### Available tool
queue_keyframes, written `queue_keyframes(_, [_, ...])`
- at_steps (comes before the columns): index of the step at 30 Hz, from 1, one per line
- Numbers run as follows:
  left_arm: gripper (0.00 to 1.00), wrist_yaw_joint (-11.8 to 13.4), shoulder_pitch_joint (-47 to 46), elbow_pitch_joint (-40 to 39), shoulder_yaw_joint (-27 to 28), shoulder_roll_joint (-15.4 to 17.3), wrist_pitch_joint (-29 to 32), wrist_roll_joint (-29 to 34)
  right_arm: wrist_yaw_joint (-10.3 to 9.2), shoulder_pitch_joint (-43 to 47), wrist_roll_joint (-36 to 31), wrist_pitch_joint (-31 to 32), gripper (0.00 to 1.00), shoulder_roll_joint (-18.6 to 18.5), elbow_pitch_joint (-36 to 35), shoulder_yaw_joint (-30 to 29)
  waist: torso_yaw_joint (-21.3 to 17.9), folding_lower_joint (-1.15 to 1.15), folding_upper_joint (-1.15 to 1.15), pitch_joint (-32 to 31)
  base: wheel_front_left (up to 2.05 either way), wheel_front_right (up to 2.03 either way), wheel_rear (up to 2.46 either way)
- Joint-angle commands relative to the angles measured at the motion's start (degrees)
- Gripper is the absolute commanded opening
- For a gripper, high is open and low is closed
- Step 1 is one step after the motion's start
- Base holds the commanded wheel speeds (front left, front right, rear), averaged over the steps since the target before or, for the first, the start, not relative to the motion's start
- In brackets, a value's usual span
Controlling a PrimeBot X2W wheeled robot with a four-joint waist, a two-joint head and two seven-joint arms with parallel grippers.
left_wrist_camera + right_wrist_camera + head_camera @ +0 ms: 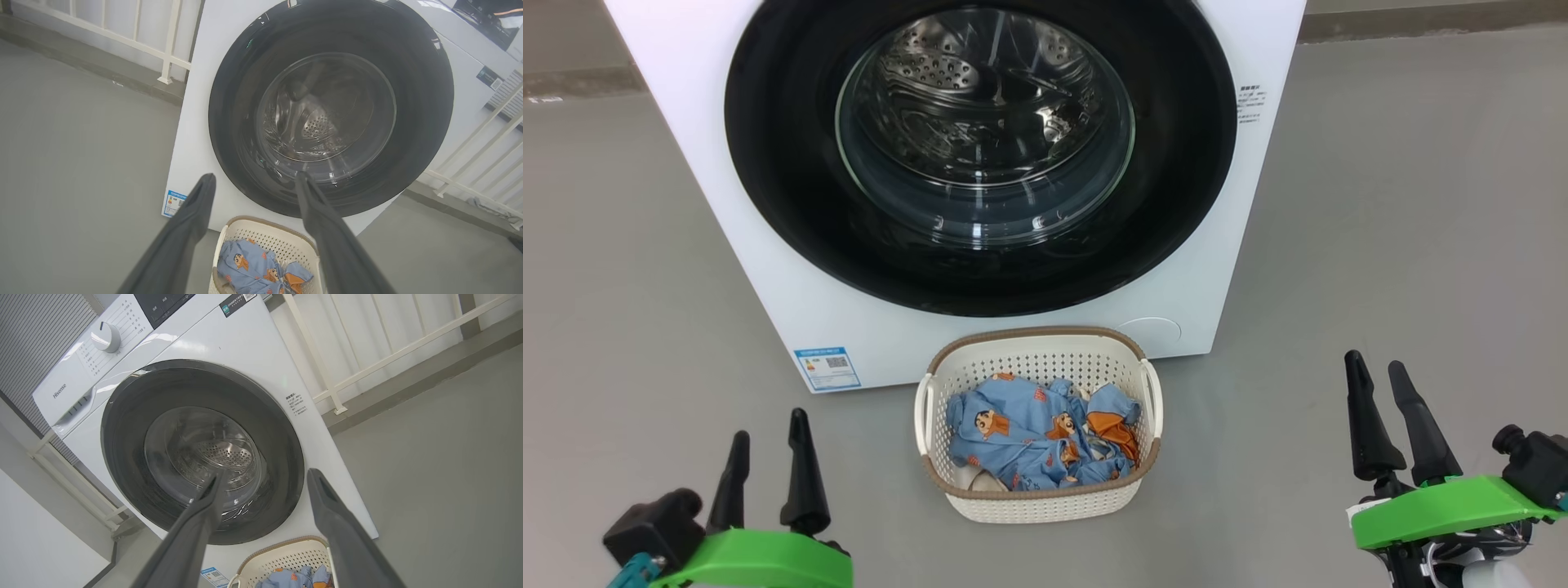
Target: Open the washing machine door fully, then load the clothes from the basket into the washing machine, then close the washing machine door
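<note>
washing machine door point(984, 139) closed, just behind basket point(1037, 498) | clothes point(1037, 437) heaped inside basket | left gripper point(769, 426) spread wide, empty, left of basket | right gripper point(1375, 361) spread wide, empty, right of basket

Clothes point(1037, 437) in basket point(1037, 502) before shut washing machine door point(768, 163)

Smooth grey floor point(1421, 204), white railing point(171, 41), ribbed grey wall panel point(36, 335)

the smooth grey floor point(1380, 245) carried the white washer point(1205, 278), standing upright. the basket point(1045, 500) sat on the floor just before the washer's lower front, near its middle; whether they touched could not be told. a darker kerb point(1421, 24) edged the floor behind.
</note>
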Motion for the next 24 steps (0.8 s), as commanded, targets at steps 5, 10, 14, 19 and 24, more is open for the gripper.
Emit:
queue_keyframes(5, [1.00,1.31,-2.22,-1.62,-0.13,1.06,-1.43,6.37,0.07,-3.06,-6.25,-1.61,1.00,-0.64,-2.22,1.48,0.05,0.00,0.00,-0.17,0.00,0.00,0.00])
queue_keyframes(10, [1.00,1.65,-2.00,-0.66,-0.92,1.09,-2.25,10.17,0.08,-3.20,-10.99,-2.44,1.00,-0.68,-1.93,1.88,0.13,0.00,0.00,-0.28,0.00,0.00,0.00])
queue_keyframes(14, [1.00,2.64,-2.13,0.68,-1.85,1.42,-2.89,14.52,0.08,-3.33,-15.12,-3.11,1.00,-0.70,-1.49,2.15,0.21,0.00,0.00,-0.30,0.00,0.00,0.00])
queue_keyframes(19, [1.00,3.49,-2.12,1.07,-2.97,1.66,-3.71,18.10,0.08,-3.43,-19.35,-3.95,1.00,-0.74,-0.49,2.21,0.29,0.00,0.00,-0.43,0.00,0.00,0.00])
queue_keyframes(24, [1.00,3.56,-1.64,3.11,-3.37,1.73,-4.67,20.84,0.09,-3.63,-23.91,-4.95,1.00,-0.78,1.87,2.73,0.23,0.00,0.00,-0.79,0.00,0.00,0.00])
